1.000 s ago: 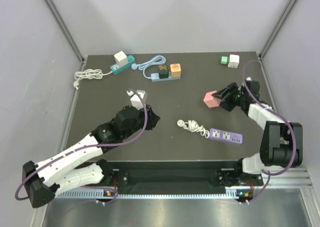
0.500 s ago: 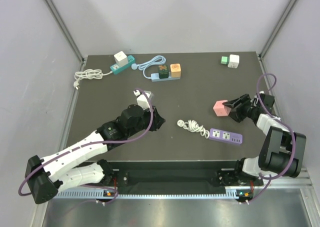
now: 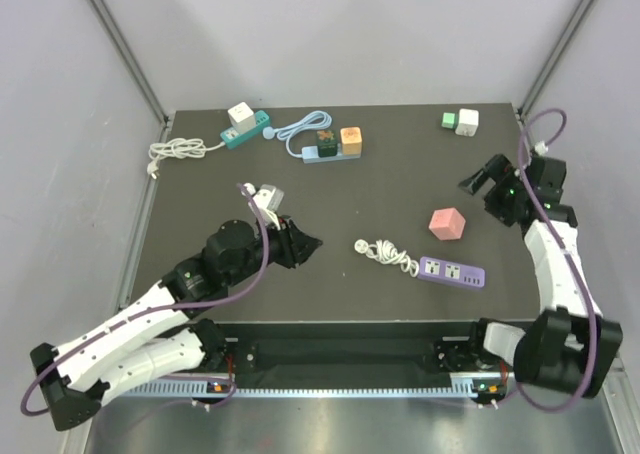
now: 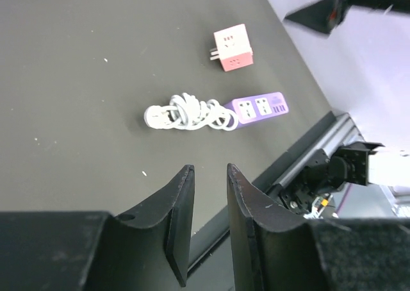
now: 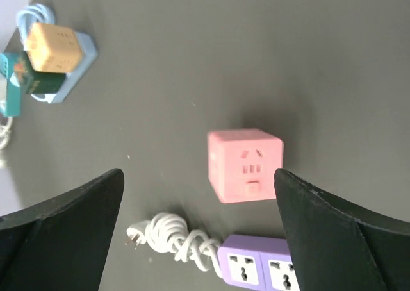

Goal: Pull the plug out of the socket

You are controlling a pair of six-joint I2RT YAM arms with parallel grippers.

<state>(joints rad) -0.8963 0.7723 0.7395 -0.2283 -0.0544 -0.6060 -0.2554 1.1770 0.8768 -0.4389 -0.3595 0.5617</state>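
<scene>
The pink cube plug [image 3: 447,223] lies by itself on the dark table, its prongs showing in the left wrist view [image 4: 232,47]. It is apart from the purple socket strip [image 3: 451,272], whose white cord [image 3: 388,254] is bundled at its left end. My right gripper [image 3: 480,180] is wide open and empty, raised to the right of and beyond the cube; its wrist view [image 5: 197,173] shows the cube [image 5: 246,164] and the strip [image 5: 256,268] below. My left gripper [image 3: 310,242] is empty, its jaws a narrow gap apart [image 4: 210,168], left of the cord.
A teal strip with a white cube [image 3: 245,124] and a blue strip with an orange and a dark cube [image 3: 335,144] lie at the back. A green and a white cube [image 3: 460,122] sit at the back right. A loose white cord [image 3: 175,152] lies far left.
My right gripper carried the pink cube towards the strip, let it go on the table, and pulled back up to the right. My left arm rose a little.
</scene>
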